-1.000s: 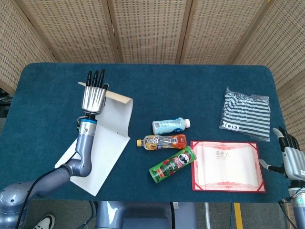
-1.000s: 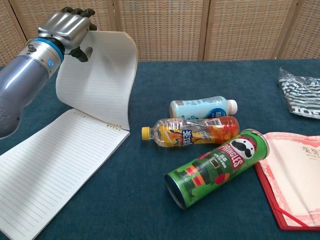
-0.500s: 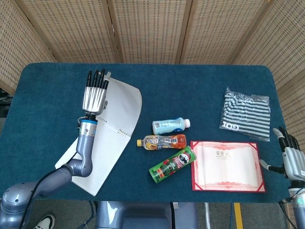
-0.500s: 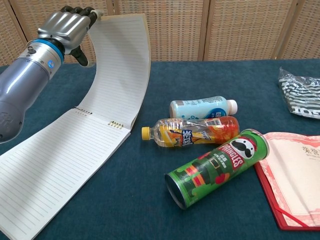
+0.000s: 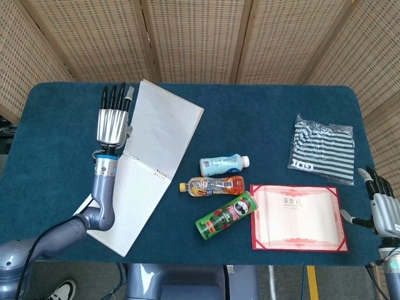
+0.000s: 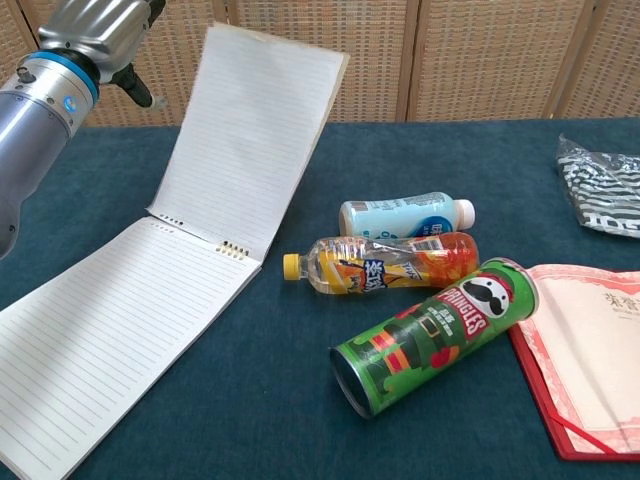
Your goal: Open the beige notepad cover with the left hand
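The notepad lies open at the table's left, its lined page (image 5: pixel 128 200) (image 6: pixel 110 330) flat on the cloth. Its cover (image 5: pixel 165 128) (image 6: pixel 255 140) stands raised from the spiral binding and leans back to the right, lined inner side showing. My left hand (image 5: pixel 112 119) (image 6: pixel 95 25) is up beside the cover's left edge, fingers stretched straight, holding nothing; a gap shows between it and the cover in the chest view. My right hand (image 5: pixel 382 203) is held up, empty, at the table's near right corner.
On the blue table (image 5: pixel 262 112), right of the notepad, lie a white-blue bottle (image 5: pixel 224 164), an orange drink bottle (image 5: pixel 212 185) and a green Pringles can (image 5: pixel 226 215). A red certificate folder (image 5: pixel 299 217) and a striped bag (image 5: pixel 322 149) lie further right.
The cover has swung from curled over the page to upright and leaning back. My left hand let it go and moved up and to the left. The right hand stayed still.
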Action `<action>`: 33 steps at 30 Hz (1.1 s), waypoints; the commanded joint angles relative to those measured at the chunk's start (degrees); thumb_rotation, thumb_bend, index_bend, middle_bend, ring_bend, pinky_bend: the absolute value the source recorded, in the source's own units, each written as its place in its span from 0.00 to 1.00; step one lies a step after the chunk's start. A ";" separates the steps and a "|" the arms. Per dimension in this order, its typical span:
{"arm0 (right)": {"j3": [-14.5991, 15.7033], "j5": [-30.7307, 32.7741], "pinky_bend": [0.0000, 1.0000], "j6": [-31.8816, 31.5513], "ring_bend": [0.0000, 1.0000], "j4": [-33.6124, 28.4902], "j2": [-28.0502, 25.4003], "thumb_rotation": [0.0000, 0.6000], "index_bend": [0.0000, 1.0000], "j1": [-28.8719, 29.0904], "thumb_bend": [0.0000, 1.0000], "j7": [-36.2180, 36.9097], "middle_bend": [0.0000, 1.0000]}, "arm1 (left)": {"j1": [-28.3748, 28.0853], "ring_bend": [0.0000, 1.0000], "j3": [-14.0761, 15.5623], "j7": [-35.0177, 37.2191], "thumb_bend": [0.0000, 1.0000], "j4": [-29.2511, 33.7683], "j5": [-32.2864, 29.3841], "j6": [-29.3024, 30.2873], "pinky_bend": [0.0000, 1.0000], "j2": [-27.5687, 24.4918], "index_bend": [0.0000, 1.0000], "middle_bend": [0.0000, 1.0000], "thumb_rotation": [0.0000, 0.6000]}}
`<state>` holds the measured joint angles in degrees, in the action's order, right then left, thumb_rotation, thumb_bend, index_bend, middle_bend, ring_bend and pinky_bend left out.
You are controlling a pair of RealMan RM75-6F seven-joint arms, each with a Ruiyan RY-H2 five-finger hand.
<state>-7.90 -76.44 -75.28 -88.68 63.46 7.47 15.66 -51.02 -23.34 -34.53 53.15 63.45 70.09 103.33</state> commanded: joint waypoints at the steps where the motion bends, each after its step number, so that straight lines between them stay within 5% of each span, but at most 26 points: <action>1: 0.07 -0.05 0.00 0.12 0.00 -0.05 -0.01 1.00 0.03 0.05 0.21 -0.08 0.00 | 0.01 0.00 0.16 -0.09 0.20 0.70 0.34 0.12 0.00 -0.67 0.00 0.00 1.00; 15: 0.09 -0.09 0.00 0.06 0.00 -0.29 -0.44 1.00 0.03 -0.07 0.21 0.09 0.00 | 3.43 0.00 2.49 2.40 0.20 8.44 1.99 2.57 0.00 -4.07 0.00 0.00 1.00; 28: 1.03 -1.64 0.00 -0.59 0.00 -2.02 -1.27 1.00 0.03 -0.32 0.21 -2.15 0.00 | 20.76 0.00 15.95 2.22 0.20 38.36 4.64 10.09 0.00 -21.21 0.00 0.00 1.00; 33: 1.36 -2.14 0.00 -0.81 0.00 -2.44 -1.50 1.00 0.03 -0.37 0.21 -3.06 0.00 | 25.47 0.00 19.99 4.05 0.20 42.21 6.32 12.92 0.00 -23.23 0.00 0.00 1.00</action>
<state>-6.59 -78.51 -76.04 -91.07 61.98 7.11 12.67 -28.05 -5.73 -31.34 93.63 68.70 81.06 81.44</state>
